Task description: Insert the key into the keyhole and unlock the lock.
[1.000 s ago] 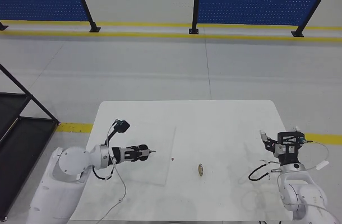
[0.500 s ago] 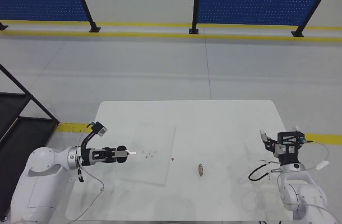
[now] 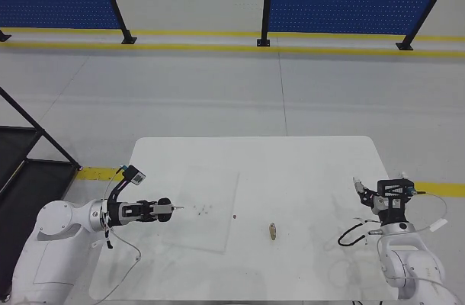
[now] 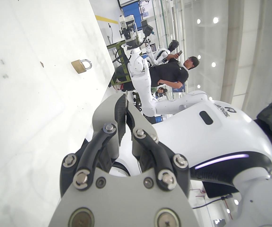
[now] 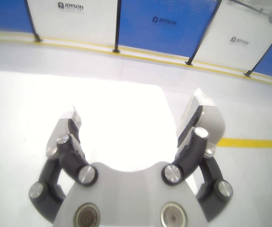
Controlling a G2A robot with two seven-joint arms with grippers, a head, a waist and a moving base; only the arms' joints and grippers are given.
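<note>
The lock [image 4: 78, 66] is brass-gold with a silver shackle [image 4: 87, 61]; the table [image 3: 309, 168] is white.

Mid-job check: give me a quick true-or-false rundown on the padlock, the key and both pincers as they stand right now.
1. The padlock lies on the table, apart from both pincers. True.
2. The right pincer is shut on the padlock. False: it is open and empty, off to the side of the padlock.
3. The left pincer is shut on the thin key. True.
4. The key sits in the keyhole. False: it is in the left pincer, well clear of the padlock.
</note>
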